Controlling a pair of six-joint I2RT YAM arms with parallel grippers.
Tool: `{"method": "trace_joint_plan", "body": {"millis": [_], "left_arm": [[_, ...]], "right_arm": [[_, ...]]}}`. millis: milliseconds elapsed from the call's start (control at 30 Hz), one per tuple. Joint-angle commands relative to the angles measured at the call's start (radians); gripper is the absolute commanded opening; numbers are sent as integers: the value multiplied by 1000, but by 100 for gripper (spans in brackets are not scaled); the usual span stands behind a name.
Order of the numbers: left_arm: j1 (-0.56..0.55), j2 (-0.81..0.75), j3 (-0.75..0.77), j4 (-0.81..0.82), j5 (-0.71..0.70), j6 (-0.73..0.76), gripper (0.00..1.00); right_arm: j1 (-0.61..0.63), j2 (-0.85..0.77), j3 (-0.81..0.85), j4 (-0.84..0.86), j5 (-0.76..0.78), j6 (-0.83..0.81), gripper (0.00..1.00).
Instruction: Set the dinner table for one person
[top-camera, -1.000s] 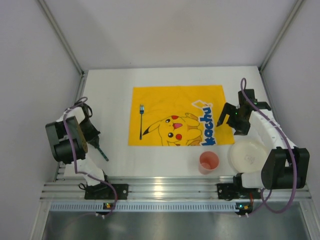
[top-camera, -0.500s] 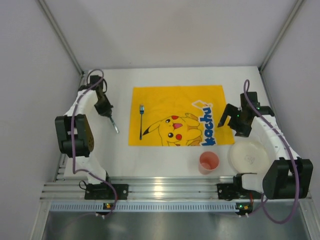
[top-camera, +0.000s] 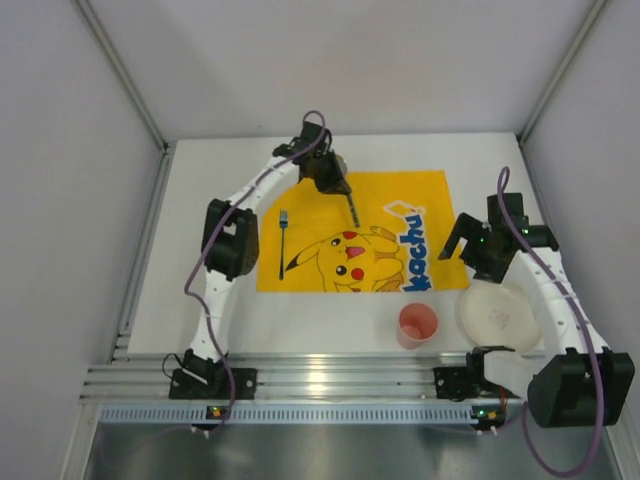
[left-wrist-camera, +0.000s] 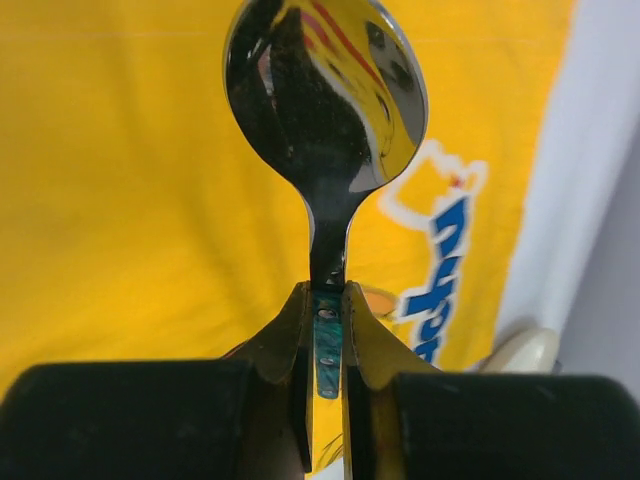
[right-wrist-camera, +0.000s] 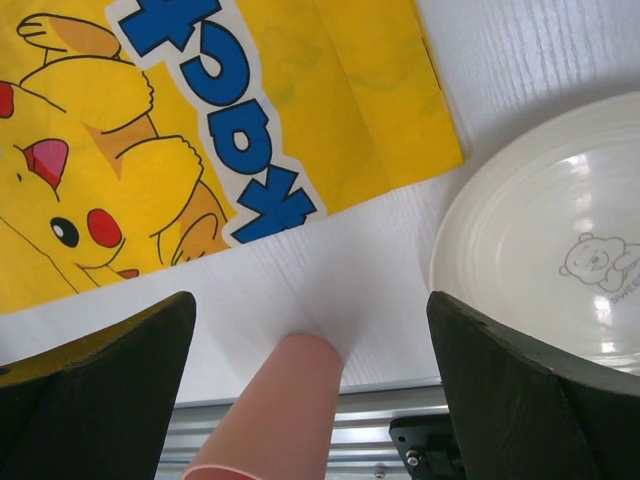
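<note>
Top external view: we see the tabletop (top-camera: 200, 290), plain white, forming the floor of a booth with pale grey walls and metal corner posts. Its ribbed aluminium rail (top-camera: 330, 385) runs along the near edge, where both arms are bolted. A yellow cartoon-printed mat (top-camera: 310, 200) lies at its middle, with a fork (top-camera: 283, 232) flat on the mat's left part. The left gripper (top-camera: 340, 188) reaches over the mat's far edge, closed on a spoon (top-camera: 352, 210). The right gripper (top-camera: 465, 248) hovers near the mat's right edge, jaws spread wide and empty. A white plate (top-camera: 497, 315) and a pink cup (top-camera: 418, 323) stand just beside each other on bare tabletop at near right, off the mat. Left wrist view: the fingers pinch the spoon's teal handle, bowl forward, over yellow cloth; we cannot tell whether it touches. Right wrist view: the wide fingers frame the cup below, the plate to its right, nothing between them. We judge the step in hand to be placing the spoon. The next move calls for lowering it flat on the mat's right part, leaving room for the plate, then releasing.
</note>
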Motion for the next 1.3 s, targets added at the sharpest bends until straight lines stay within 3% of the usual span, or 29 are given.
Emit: {"method": "trace_joint_plan", "body": {"millis": [0, 67, 233, 500, 533, 567, 633, 667, 767, 900, 1033, 1267], "left_arm": [[-114, 136, 243, 125, 190, -106, 0], [-154, 218, 344, 158, 204, -121, 0], [-244, 306, 343, 312, 265, -226, 0], [-295, 339, 312, 280, 244, -201, 0], [-295, 334, 298, 288, 244, -200, 6], [-295, 326, 288, 297, 243, -196, 19], [-295, 322, 274, 302, 246, -192, 30], [-297, 322, 271, 305, 255, -181, 44], [-295, 311, 254, 313, 272, -164, 49], [-295, 282, 186, 362, 305, -166, 99], [-292, 236, 179, 353, 307, -154, 98], [-194, -32, -45, 412, 295, -169, 98]], "right_arm": [[7, -72, 63, -66, 47, 20, 100], [4, -107, 69, -83, 58, 31, 100], [1, -149, 69, -117, 56, 42, 100], [-23, -169, 78, -149, 128, 17, 100], [-25, -163, 95, -150, 136, 6, 100], [-23, -157, 104, -150, 151, -1, 100], [-25, -132, 144, -152, 162, -15, 100], [-55, -123, 159, -152, 165, -18, 100], [-59, -77, 221, -150, 170, -27, 100], [-66, -20, 274, -157, 187, -40, 100], [-91, 66, 253, -172, 207, -47, 100], [-177, 300, 144, -103, -11, -34, 100]]}}
